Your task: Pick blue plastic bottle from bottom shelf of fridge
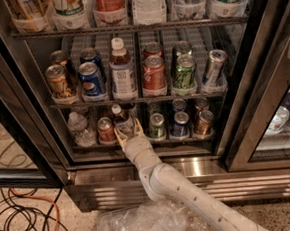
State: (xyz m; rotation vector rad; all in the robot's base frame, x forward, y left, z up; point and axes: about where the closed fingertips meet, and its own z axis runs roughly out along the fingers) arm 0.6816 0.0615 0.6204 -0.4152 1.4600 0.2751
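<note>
Cream-coloured plastic jaws of the gripper (128, 131) stood drawn in to a narrow V right at the foot of the blue plastic bottle (121, 120), one tip on each side of its lower body. They were mostly shut and closing on the bottle between them; whether either tip touched the label could not be told.

The bottle stood directly ahead of the jaws, between them and slightly deeper into the fridge (189, 170), in the front row of the bottom shelf (192, 138). Its long axis leaned, with the white cap tipped to the left and the base on the wire surface. A sideways squeeze across its narrow body was already under way.

Just left of the bottle stood a red can (106, 129), close enough to crowd the left tip. Further left of the bottle was a clear water bottle (80, 128). Just right of the bottle sat a green can (157, 125). One rack above the bottle stood the bigger white-capped bottle (123, 69). Below and right of the bottle, the white arm (191, 199) sloped away over crumpled clear plastic sheeting (143, 225).
</note>
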